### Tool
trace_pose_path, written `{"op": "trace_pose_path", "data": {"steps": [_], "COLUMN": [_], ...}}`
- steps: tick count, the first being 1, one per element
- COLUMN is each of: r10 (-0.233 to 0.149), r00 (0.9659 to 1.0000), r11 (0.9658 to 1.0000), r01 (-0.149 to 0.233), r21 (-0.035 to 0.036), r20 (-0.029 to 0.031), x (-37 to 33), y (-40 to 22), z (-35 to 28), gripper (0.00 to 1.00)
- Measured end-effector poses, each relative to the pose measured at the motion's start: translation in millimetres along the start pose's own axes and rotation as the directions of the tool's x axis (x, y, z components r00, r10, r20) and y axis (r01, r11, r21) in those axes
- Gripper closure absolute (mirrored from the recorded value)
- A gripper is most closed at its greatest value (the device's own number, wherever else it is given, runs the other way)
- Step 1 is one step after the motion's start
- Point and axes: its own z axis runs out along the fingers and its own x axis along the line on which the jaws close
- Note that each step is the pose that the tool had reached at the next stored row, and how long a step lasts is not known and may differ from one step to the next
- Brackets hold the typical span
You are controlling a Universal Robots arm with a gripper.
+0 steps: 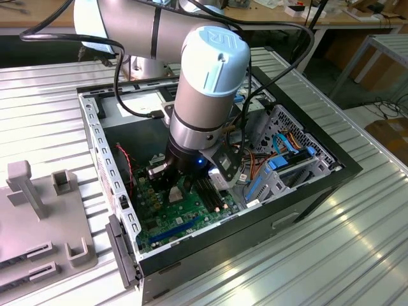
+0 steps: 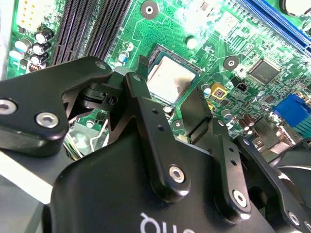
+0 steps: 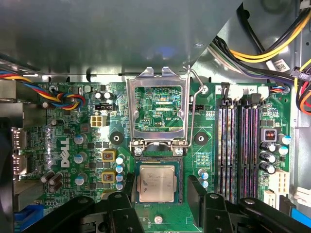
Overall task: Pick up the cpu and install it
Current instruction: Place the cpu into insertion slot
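The cpu (image 3: 156, 183) is a small square chip with a silvery-grey top, lying flat in its socket on the green motherboard (image 3: 73, 145). My gripper (image 3: 162, 180) hangs just above it, open, with one black finger (image 3: 129, 183) on each side of the chip and a gap to both. In the second wrist view the cpu (image 2: 171, 77) shows between the same fingers (image 2: 198, 114) of the gripper (image 2: 170, 82). The socket's metal frame (image 3: 158, 109) stands hinged open beside the chip. In the exterior view the gripper (image 1: 169, 185) is down inside the computer case, over the motherboard (image 1: 185, 220).
Long black memory slots (image 3: 238, 145) run beside the socket. Bundled coloured cables (image 3: 265, 51) and a drive cage (image 1: 287, 159) crowd one side of the case. The case walls (image 1: 102, 153) close in around the arm. A grey fixture (image 1: 38, 217) sits at the exterior view's left.
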Motion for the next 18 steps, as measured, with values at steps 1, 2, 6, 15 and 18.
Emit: {"op": "trace_pose_path", "data": {"steps": [1, 2, 6, 15, 18], "r10": [0.0, 0.0, 0.016, 0.048, 0.05], "r00": [1.0, 1.0, 0.9999, 0.9988, 0.9988], "r11": [1.0, 1.0, 0.9999, 0.9988, 0.9988], "r01": [0.0, 0.0, -0.016, -0.048, -0.05], "r21": [0.0, 0.0, -0.0005, -0.0011, -0.0012], "r20": [0.0, 0.0, 0.0003, 0.0008, 0.0009], "x": [0.0, 0.0, 0.0, 0.1, 0.1], "y": [0.0, 0.0, 0.1, 0.3, 0.3], "z": [0.2, 0.3, 0.6, 1.4, 1.7], "gripper": [0.45, 0.45, 0.45, 0.45, 0.45]}}
